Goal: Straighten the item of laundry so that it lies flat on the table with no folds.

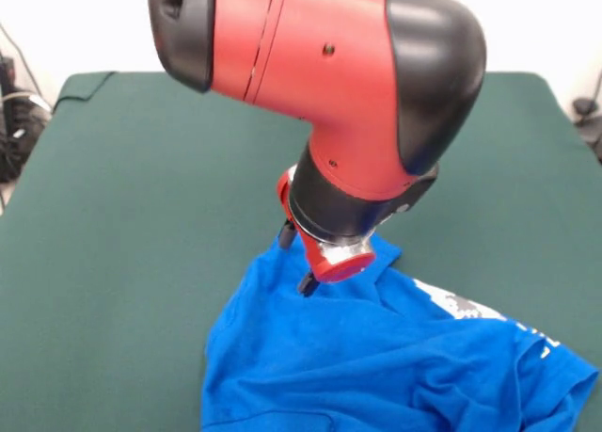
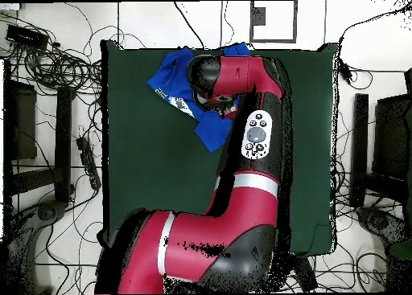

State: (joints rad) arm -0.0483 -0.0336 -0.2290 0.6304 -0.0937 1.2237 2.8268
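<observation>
The bright blue T-shirt (image 1: 357, 366) lies crumpled and folded on the dark green table (image 1: 141, 216) near its front edge. Part of its white print (image 1: 461, 308) shows at the right. The gripper (image 1: 306, 280) is low at the shirt's far edge, mostly hidden behind the red and black wrist (image 1: 343, 234), and it is open. In the overhead view the shirt (image 2: 171, 79) sits at the table's (image 2: 153, 179) far side. The arm (image 2: 241, 79) covers the shirt's middle and hides the gripper.
The bulky arm (image 1: 320, 65) hangs over the table's middle. Cables (image 1: 14, 121) lie off the table's left edge. In the overhead view cables (image 2: 60, 67) and dark equipment (image 2: 362, 147) surround the table.
</observation>
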